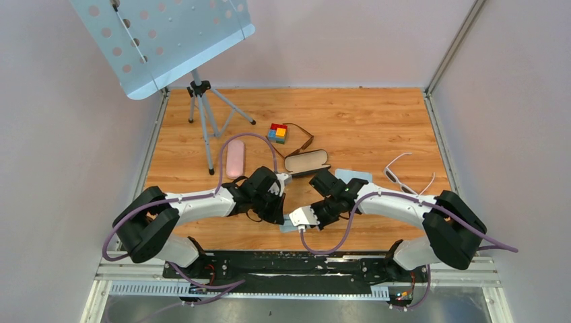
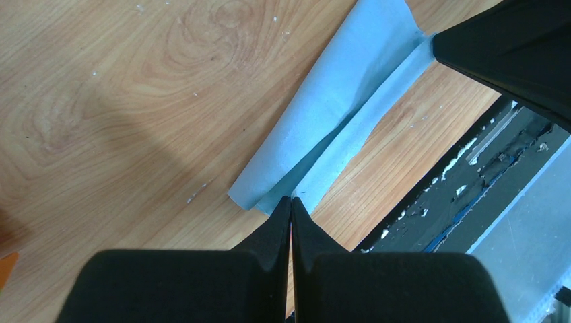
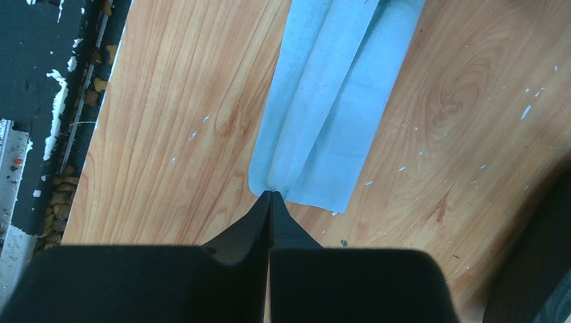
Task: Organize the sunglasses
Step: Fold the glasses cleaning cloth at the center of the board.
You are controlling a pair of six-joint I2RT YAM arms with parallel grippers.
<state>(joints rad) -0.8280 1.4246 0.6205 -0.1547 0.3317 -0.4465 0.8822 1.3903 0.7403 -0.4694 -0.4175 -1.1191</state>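
Note:
The sunglasses (image 1: pixel 301 140), a thin brown pair, lie open on the table beside a coloured block (image 1: pixel 277 132), well beyond both grippers. A light blue cloth (image 2: pixel 337 114) lies on the wood near the front edge, bunched into a long ridge. My left gripper (image 2: pixel 291 200) is shut on one end of that ridge. My right gripper (image 3: pixel 271 194) is shut on the other end of the cloth (image 3: pixel 330 114). In the top view the two wrists meet over it, and only a sliver of the cloth (image 1: pixel 287 227) shows.
A black glasses case (image 1: pixel 307 162) lies open behind the wrists, and a pink case (image 1: pixel 235 159) lies to the left. A second blue cloth (image 1: pixel 353 176) and white-framed glasses (image 1: pixel 404 176) lie to the right. A tripod stand (image 1: pixel 202 101) occupies the back left. The black base rail (image 1: pixel 289 266) borders the near edge.

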